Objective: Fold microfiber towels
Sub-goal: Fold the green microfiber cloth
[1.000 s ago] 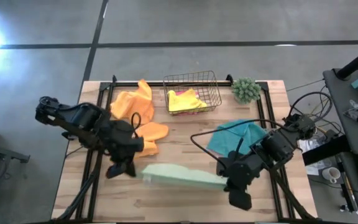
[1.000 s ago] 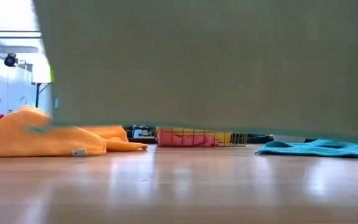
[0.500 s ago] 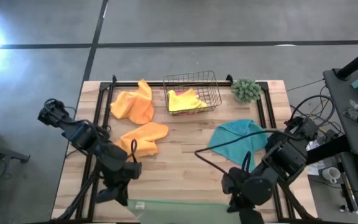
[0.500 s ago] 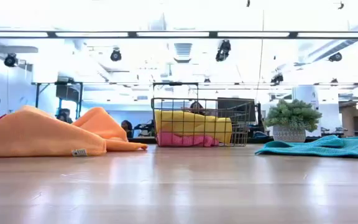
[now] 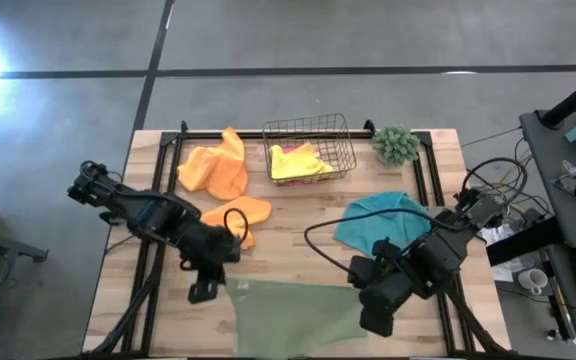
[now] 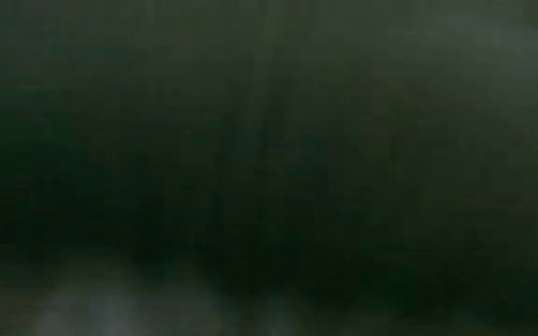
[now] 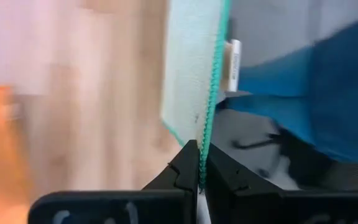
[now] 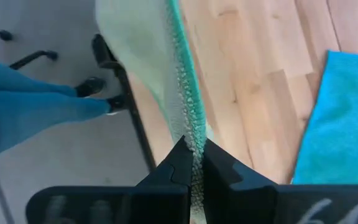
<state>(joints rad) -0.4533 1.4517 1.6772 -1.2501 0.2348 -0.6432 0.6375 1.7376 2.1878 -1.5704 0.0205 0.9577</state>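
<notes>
The light green towel (image 5: 293, 315) is spread out at the table's near edge, between my two grippers. Its far edge runs from my left gripper (image 5: 218, 285) to my right gripper (image 5: 366, 302), and both are shut on it. A white tag (image 7: 234, 62) shows on the towel in the left wrist view. The low view is dark all over, covered from close up. Two orange towels (image 5: 215, 165) (image 5: 238, 215) lie at the far left and a teal towel (image 5: 383, 222) at the right. Yellow and pink towels (image 5: 296, 160) sit in the wire basket (image 5: 343, 135). My left gripper pinches the green towel's stitched edge (image 7: 202, 163) between its two fingers, at the towel's far left corner. The fingers slant down from above. The edge runs straight away from them toward my right gripper. My right gripper pinches the same stitched edge (image 8: 193, 144) between its two fingers, at the towel's far right corner. The fingers slant down from above. The cloth spreads from the hold toward the table's near edge.
A small green plant (image 5: 396, 144) stands at the far right corner, beside the basket. Black cables (image 5: 318, 235) loop over the middle of the table. Bare wood lies between the orange and teal towels. Something blue (image 8: 36, 106) and a chair base (image 8: 98, 81) show beyond the table's near edge.
Both grippers swung toward the table's near edge with the green towel, then came back toward the middle and sank. The towel, earlier a narrow band between them, is now spread out toward the near edge. The low view, clear half a second ago, is now covered.
</notes>
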